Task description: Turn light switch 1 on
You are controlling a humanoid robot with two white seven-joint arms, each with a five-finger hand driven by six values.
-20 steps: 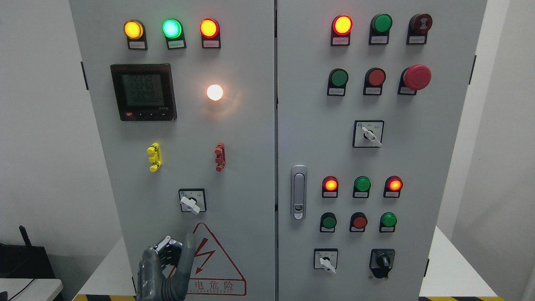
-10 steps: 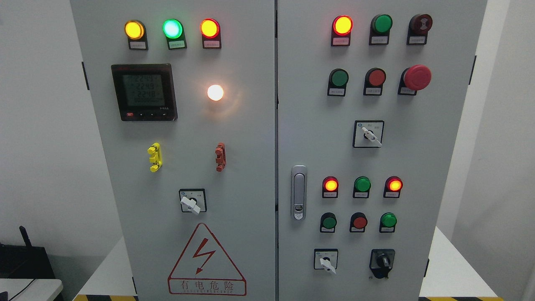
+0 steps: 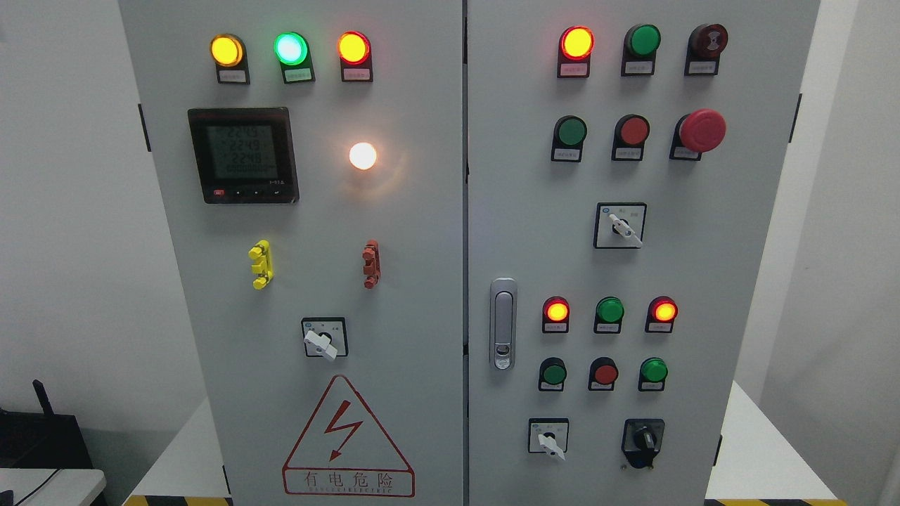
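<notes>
Neither hand showed, so their state couldn't be told; the rotary switch (image 3: 323, 339) looked stiff and small, best pinched across its white lever (image 3: 320, 345)

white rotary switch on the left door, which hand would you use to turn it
Left, probably, though neither hand is in view now. The white rotary switch sits low on the left door, left of the picture's middle, so the left arm, entering from the lower left, would not need to cross over.
</notes>
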